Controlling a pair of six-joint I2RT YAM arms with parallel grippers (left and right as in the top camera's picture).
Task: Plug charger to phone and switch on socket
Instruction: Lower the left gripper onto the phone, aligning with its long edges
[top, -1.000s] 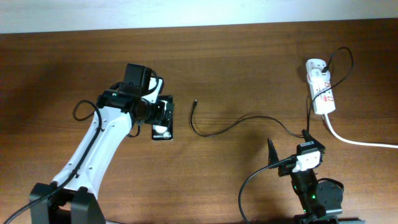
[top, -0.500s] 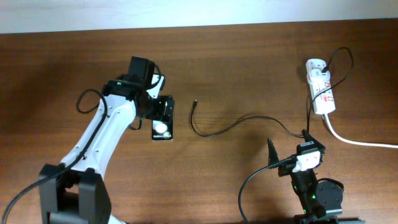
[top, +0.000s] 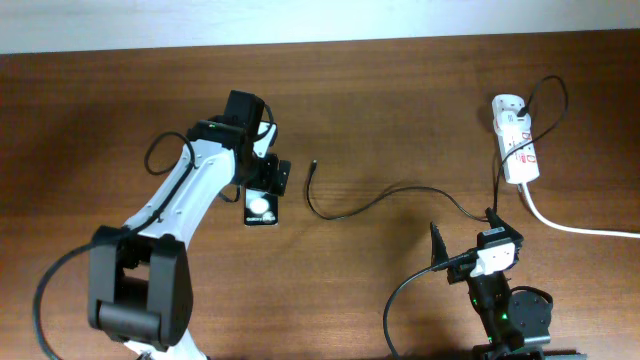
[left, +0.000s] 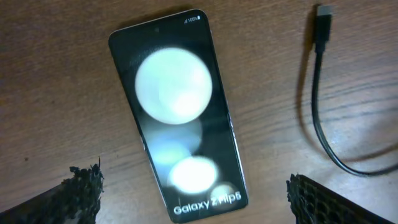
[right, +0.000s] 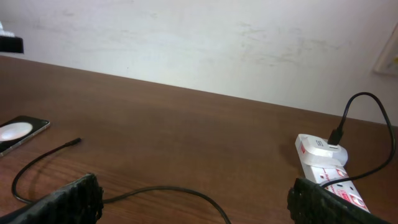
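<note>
- Galaxy Z Flip5 phone (left: 177, 118) was noted unplugged; charger connector (left: 324, 12) lay beside it.
- Socket (top: 515, 140) was judged unswitched.
- Left tool (left: 194, 186), right tool (right: 196, 193) were held apart, empty.

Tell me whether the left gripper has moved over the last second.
Yes. In the overhead view the left gripper has shifted right, toward the charger tip, while the phone below it has stayed put.

Grained brown wood is being shown by the bench (top: 400, 120). Light is being mirrored in the glossy black screen of the phone (left: 177, 118). The charger (left: 319, 118) is being seen as matt black, the socket (top: 516, 142) as smooth white plastic.
</note>
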